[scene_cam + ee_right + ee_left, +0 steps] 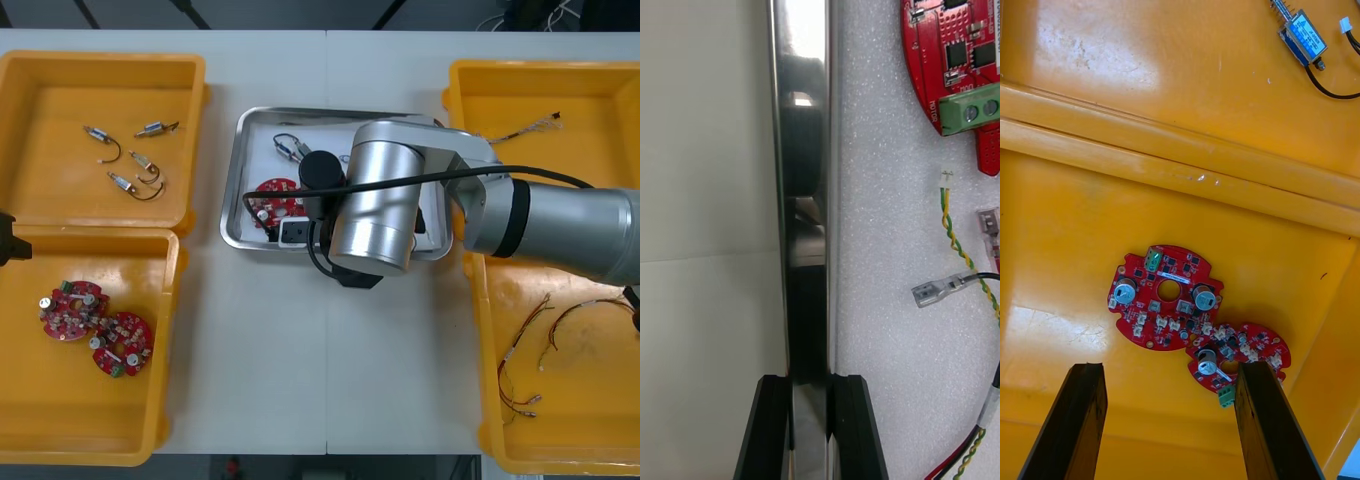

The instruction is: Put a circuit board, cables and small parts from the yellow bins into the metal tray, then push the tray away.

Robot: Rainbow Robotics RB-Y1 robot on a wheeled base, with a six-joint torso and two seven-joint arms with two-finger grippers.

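Tray: the shiny rectangular metal tray [233,205] with its white liner sits mid-frame in the front view, between the yellow plastic bins [100,58] on the light counter [320,360].
In the tray: a round red circuit board [278,198], a small metal part [288,148] with a dark lead in the tray's upper left, and thin twisted cables [959,240] lying near the board. Looks loaded to me, so I'd guess we're at the push.
Right gripper [809,382]: on the tray's near rim, black fingers [771,427] pinching the thin steel wall, one on the counter side, one on the liner side.
Left gripper [1169,375]: parked over the lower-left bin, fingers spread, two more red boards [1166,296] below it.
Handling: the tray's stiff and probably light, so it should slide easily on a smooth counter, but it could swivel if pushed off-centre. The rim's a decent handle, though polished metal might slip between the fingers. Loose bits inside may skate around if it's shoved fast.
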